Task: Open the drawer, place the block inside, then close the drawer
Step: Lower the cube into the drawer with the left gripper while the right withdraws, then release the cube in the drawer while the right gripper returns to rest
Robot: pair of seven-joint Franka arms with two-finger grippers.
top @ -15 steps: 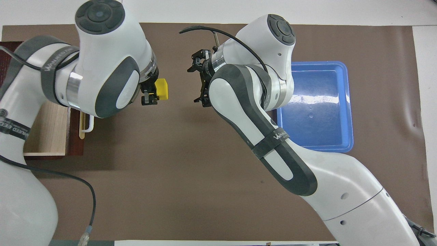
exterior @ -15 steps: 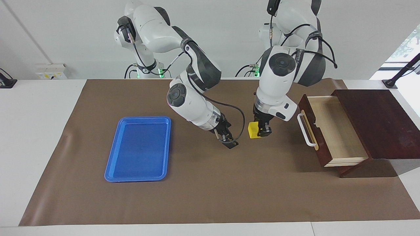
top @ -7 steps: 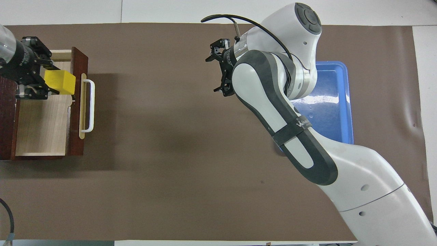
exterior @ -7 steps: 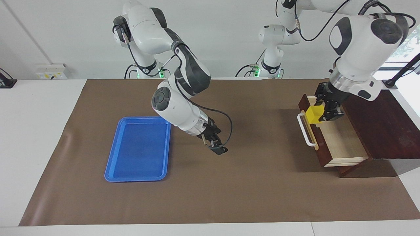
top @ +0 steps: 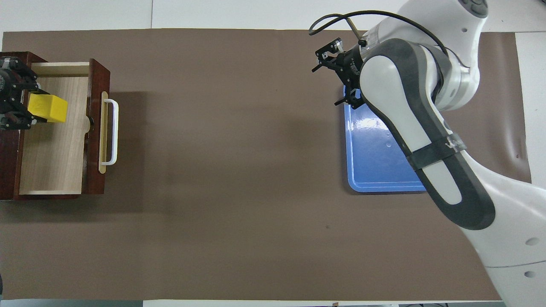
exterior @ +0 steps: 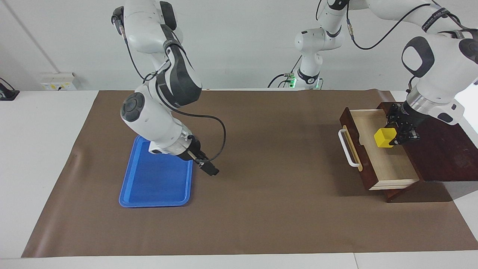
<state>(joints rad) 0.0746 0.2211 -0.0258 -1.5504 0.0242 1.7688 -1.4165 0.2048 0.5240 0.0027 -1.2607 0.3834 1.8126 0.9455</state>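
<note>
Left gripper point(exterior: 399, 135), jaws pinching the block point(exterior: 384, 138), has moved on from over the drawer point(exterior: 388, 164) front to over its open interior; block held in the air. Right gripper point(exterior: 210, 170), jaws spread, has drawn back to the tray point(exterior: 157, 186) edge. Drawer is pulled out of the box; nothing blocks the opening.

In the overhead view the left gripper point(top: 19, 105) is cut off by the picture's edge, and so is most of the dark box point(top: 8, 149). The right arm covers part of the blue tray point(top: 375, 170) there. The block point(exterior: 384, 137) hides the left gripper's fingertips in the facing view.
</note>
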